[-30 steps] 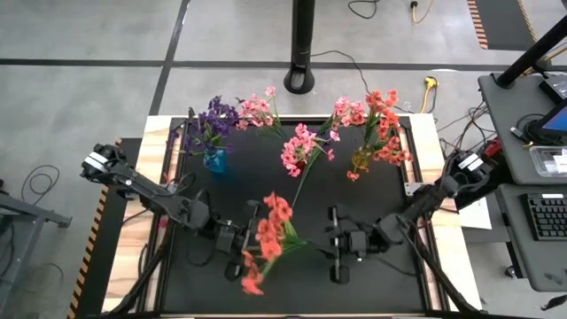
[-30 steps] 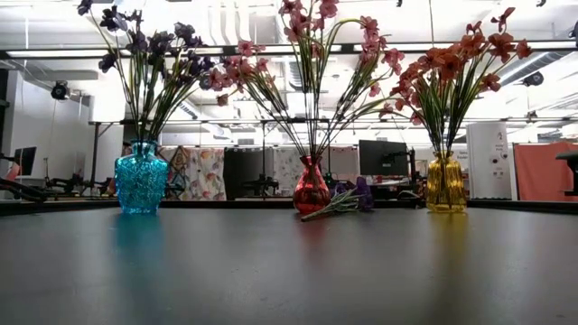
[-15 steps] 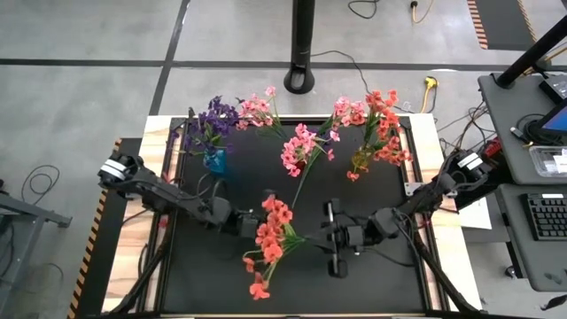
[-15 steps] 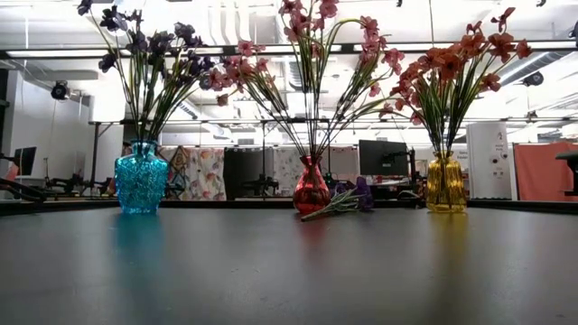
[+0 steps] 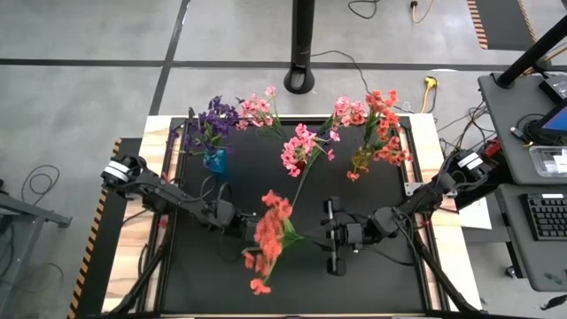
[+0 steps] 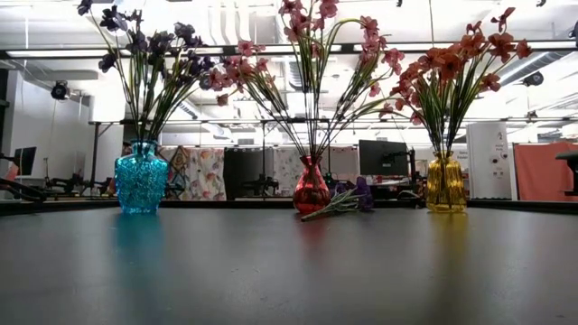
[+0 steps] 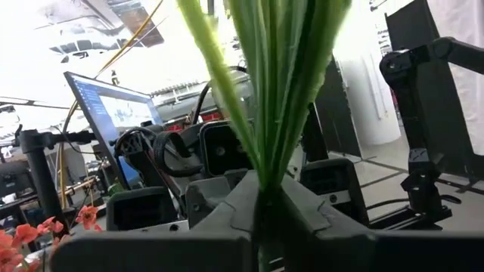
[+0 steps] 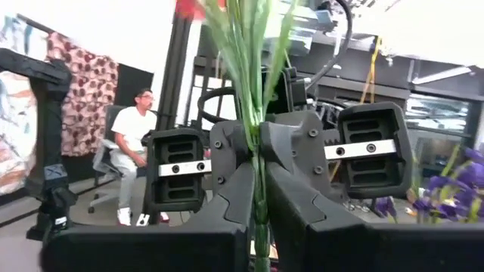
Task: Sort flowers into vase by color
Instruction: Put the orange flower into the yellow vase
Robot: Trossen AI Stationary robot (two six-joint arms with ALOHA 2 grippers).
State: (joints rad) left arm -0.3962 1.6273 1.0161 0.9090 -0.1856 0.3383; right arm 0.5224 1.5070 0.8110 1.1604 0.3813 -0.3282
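The black table (image 5: 390,190) carries three vases along its far side. The blue vase (image 6: 141,188) on the left holds purple flowers (image 5: 213,120), the red vase (image 6: 312,191) in the middle holds pink flowers (image 5: 303,146), and the yellow vase (image 6: 445,185) on the right holds orange-red flowers (image 5: 383,124). A small purple sprig (image 6: 348,200) lies flat on the table between the red and yellow vases, just beside the red one.

Both arms reach in over the near half of the table, facing each other. Between them hangs an orange-red spray (image 5: 268,239), its blossoms spread toward the near left and its green stems running toward the right arm.

The left gripper (image 7: 265,198) is closed tight on the stems, which rise as a green bundle straight from between its fingers. The right gripper (image 8: 259,177) is likewise clamped on the same stems, pinched between its dark fingers (image 8: 227,198), so the spray is gripped from both sides at once.

In the room beyond, a seated person (image 8: 136,155) in a white top shows in the right wrist view, and a monitor (image 7: 110,102) in the left wrist view
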